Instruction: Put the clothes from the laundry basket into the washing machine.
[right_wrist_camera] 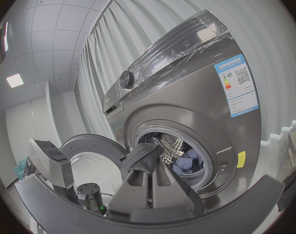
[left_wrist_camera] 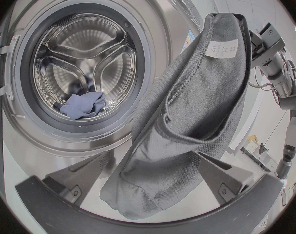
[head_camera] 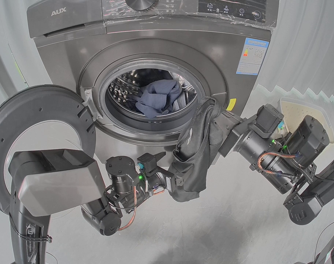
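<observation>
A dark grey garment (head_camera: 196, 147) hangs in front of the washing machine (head_camera: 156, 37), just below and right of the drum opening (head_camera: 152, 92). My right gripper (head_camera: 215, 115) is shut on its top edge; in the right wrist view the fingers (right_wrist_camera: 153, 162) pinch the dark fabric (right_wrist_camera: 141, 155). My left gripper (head_camera: 173, 176) sits low beside the garment's lower part. It stands open, and in the left wrist view the garment (left_wrist_camera: 187, 114) hangs between its wide-spread fingers (left_wrist_camera: 219, 176). A blue garment (head_camera: 158, 96) lies inside the drum (left_wrist_camera: 83, 59).
The round machine door (head_camera: 39, 114) is swung open to the left, close to my left arm. A white perforated laundry basket (head_camera: 297, 112) stands at the right behind my right arm. Grey floor (head_camera: 218, 220) lies open in front of the machine.
</observation>
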Motion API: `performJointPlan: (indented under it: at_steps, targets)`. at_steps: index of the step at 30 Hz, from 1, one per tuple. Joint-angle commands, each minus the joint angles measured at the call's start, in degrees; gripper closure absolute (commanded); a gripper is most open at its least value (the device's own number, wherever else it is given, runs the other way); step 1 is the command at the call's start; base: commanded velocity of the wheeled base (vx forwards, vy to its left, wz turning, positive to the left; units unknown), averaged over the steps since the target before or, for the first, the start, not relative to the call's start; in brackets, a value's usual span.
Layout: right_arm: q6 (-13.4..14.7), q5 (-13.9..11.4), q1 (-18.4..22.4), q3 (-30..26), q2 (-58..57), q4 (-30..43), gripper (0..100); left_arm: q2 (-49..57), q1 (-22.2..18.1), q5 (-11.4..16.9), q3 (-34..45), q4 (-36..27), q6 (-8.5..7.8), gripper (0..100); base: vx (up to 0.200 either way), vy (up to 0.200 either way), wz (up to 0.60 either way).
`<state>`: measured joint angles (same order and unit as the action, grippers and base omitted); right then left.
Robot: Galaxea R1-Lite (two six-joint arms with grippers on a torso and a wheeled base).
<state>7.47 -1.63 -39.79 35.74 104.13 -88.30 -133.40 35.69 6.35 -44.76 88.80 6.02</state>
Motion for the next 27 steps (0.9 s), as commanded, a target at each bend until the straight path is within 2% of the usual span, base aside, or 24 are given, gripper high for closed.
performJointPlan:
  at_steps: [1,10,11,12,21,27]
  targets:
    - [0.0,0.0,0.0,-0.1,0.2,0.0,100,-0.5,0.3,0.0,-1.2,0.1,-0.05,0,0.000,0.000,0.00]
    - [0.0,-0.1,-0.2,-0.2,0.6,0.0,100,-1.2,0.2,-0.3,-3.4,0.0,-0.31,0,0.000,0.000,0.00]
    - [0.1,-0.1,-0.2,-0.2,0.9,0.0,100,-1.3,0.2,-0.3,-3.4,0.0,-1.36,0,0.000,0.000,0.00]
    - [0.1,-0.1,-0.1,-0.2,0.9,0.0,100,-1.3,0.3,-0.2,-3.5,0.1,-1.72,100,0.000,0.000,0.00]
    - [0.3,-0.1,0.0,-0.6,0.9,0.0,100,-0.3,0.1,-0.6,-3.1,0.1,-1.89,100,0.000,0.000,0.00]
    - [0.3,0.1,0.8,-0.6,0.9,0.0,100,8.3,-2.2,-0.6,0.4,0.1,-1.80,100,0.000,0.000,0.00]
